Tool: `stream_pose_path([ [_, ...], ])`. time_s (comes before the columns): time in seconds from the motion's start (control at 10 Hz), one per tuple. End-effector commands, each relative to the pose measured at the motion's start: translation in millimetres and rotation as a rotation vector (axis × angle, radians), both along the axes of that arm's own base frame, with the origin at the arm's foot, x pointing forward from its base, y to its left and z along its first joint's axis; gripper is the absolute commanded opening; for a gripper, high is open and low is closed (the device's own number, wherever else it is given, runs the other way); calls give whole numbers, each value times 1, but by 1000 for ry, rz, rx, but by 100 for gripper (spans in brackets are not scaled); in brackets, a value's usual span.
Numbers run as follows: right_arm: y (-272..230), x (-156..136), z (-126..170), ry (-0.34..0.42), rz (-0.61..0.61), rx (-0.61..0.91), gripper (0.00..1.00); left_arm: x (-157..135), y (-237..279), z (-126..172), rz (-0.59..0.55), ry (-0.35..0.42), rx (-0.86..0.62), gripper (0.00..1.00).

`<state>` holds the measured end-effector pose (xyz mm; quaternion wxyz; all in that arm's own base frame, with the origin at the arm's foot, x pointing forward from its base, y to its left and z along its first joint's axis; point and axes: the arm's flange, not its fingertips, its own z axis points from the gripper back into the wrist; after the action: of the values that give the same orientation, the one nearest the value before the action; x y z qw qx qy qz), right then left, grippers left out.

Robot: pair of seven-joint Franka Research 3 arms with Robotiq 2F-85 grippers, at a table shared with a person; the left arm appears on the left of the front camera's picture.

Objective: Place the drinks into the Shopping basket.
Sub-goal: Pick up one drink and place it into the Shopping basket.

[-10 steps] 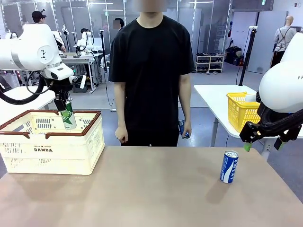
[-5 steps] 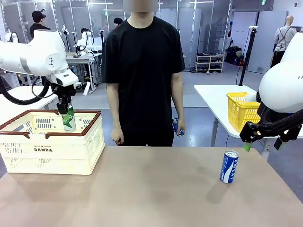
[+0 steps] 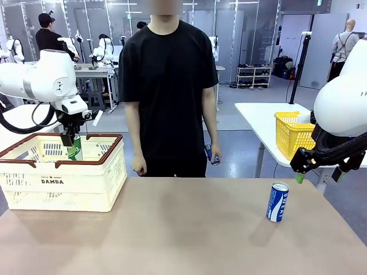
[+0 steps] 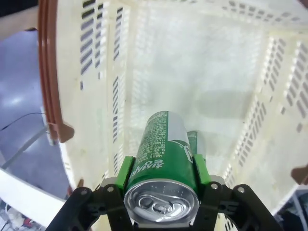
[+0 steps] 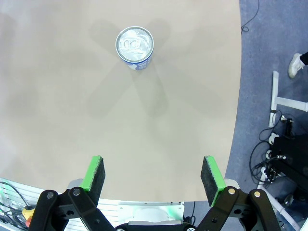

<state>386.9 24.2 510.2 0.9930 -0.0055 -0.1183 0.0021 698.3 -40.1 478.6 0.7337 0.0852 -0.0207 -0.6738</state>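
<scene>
Drinks are pictured at two spots on the table [image 3: 183, 235]. A blue-and-white can [image 3: 277, 201] stands upright near the right edge, and the right gripper [image 3: 317, 176] is held above that edge, its green pads spread wide with nothing between them. At the left edge the Shopping basket [image 3: 63, 183] is set. Within its walls a green can [image 4: 161, 154] is pinched near its silver top by the left gripper [image 4: 162, 174]. At the far edge a person [image 3: 166, 86] is seen with a small blue can [image 3: 211, 154] in one hand. A yellow mesh basket [image 3: 291, 134] is seen on a table behind.
</scene>
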Motion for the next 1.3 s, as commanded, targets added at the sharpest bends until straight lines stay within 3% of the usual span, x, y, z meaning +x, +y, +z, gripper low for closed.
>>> stream_pose_path([
  [0.0, -2, 0, 1, -2, 1, -4, 100, -13, 15, -18, -16, -30, -62, 59],
  [0.4, -2, 0, 1, -2, 1, -4, 100, -25, 39, -58, -3, -33, -125, 59],
  [1.2, -2, 0, 1, -2, 1, -4, 100, -22, 59, -91, 14, 18, -146, 59],
])
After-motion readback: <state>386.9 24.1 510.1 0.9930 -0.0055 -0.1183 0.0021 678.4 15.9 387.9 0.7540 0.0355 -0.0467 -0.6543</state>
